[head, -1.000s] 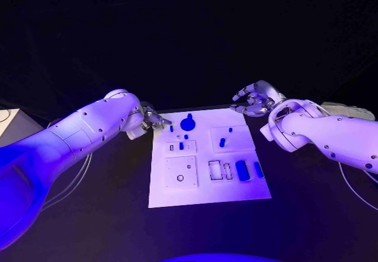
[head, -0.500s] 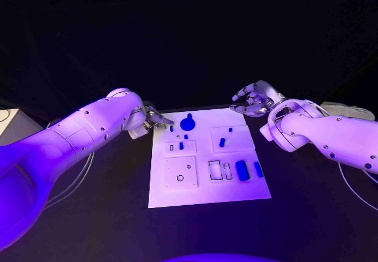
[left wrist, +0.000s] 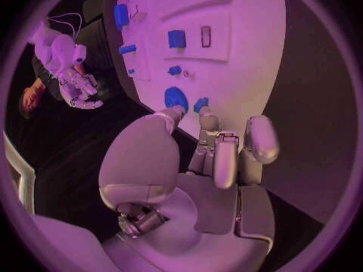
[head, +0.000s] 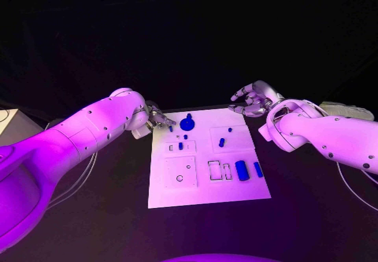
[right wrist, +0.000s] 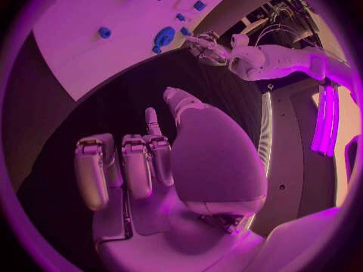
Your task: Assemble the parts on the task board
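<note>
In the head view the task board lies in the middle of the table, its long axis running away from the robot. Some blue parts lie loose on it, so I judge the assembly is far from finished. The left hand is at the board's far left corner. In the left wrist view its fingers are apart and hold nothing. In the right wrist view the right hand is also empty, fingers loosely apart, beside the board
</note>
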